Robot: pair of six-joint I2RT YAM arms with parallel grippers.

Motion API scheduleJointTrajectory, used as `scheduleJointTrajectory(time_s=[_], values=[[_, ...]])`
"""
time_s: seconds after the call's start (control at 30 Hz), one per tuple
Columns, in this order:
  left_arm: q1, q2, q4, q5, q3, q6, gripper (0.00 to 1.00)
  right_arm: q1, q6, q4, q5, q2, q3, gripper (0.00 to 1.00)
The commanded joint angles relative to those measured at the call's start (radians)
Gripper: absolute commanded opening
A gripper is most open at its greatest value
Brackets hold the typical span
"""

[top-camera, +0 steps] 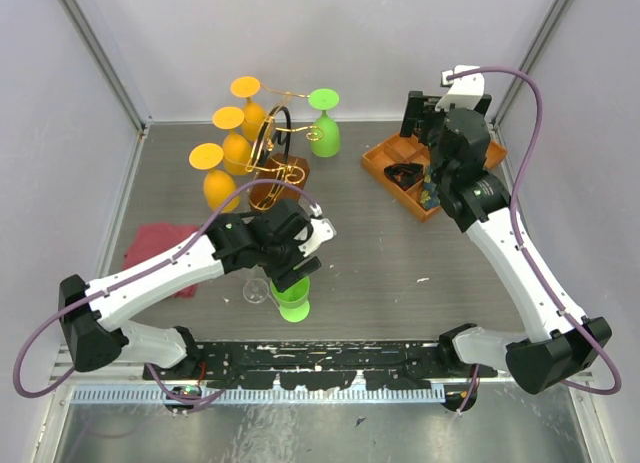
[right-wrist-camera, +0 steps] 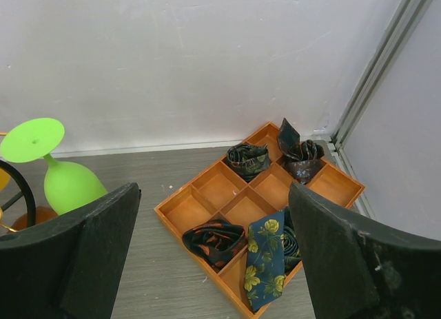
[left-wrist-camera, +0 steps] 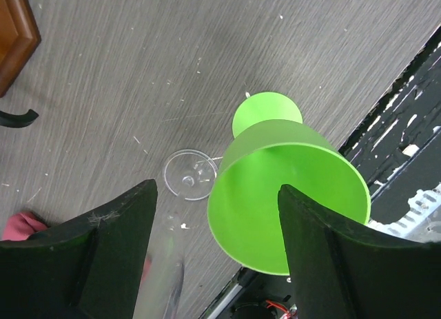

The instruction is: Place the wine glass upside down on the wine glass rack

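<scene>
Low in its wrist view, the left hand (left-wrist-camera: 217, 191) is gaping empty over a smooth green wine glass (left-wrist-camera: 275, 171); the top view is adding a curly gold rack (top-camera: 272, 161).

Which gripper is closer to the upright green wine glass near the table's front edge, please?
Left. The left gripper hovers directly over the upright green wine glass, open fingers either side of one edge of its rim. The right gripper is far off, above the orange tray.

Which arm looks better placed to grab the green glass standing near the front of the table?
Left. The left hand hangs open right over the green glass; the right hand is off by the orange tray.
</scene>
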Motion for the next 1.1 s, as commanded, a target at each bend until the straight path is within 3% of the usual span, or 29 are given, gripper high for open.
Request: scheduleJointTrajectory(time_s=[0.0, 0.17, 0.43, 0.77, 1.07], values=[[-0.007, 0.031, 0.022, -0.007, -0.017, 0.006, 0.76, -0.003, 0.004, 0.036, 0.018, -0.043, 0.016, 0.94], [-0.008, 0.059, 0.029, -0.005, -0.019, 0.003, 0.58, -0.003, 0.0, 0.036, 0.022, -0.042, 0.015, 0.94], [-0.008, 0.073, 0.022, 0.004, 0.007, 0.004, 0.01, -0.002, -0.005, 0.035, 0.019, -0.037, 0.017, 0.94], [-0.008, 0.027, 0.047, 0.02, 0.151, 0.03, 0.0, -0.003, 0.033, -0.008, -0.035, -0.041, 0.065, 0.95], [-0.008, -0.112, 0.347, 0.01, 0.351, 0.096, 0.0, -0.002, 0.268, -0.052, -0.216, -0.043, 0.158, 0.97]])
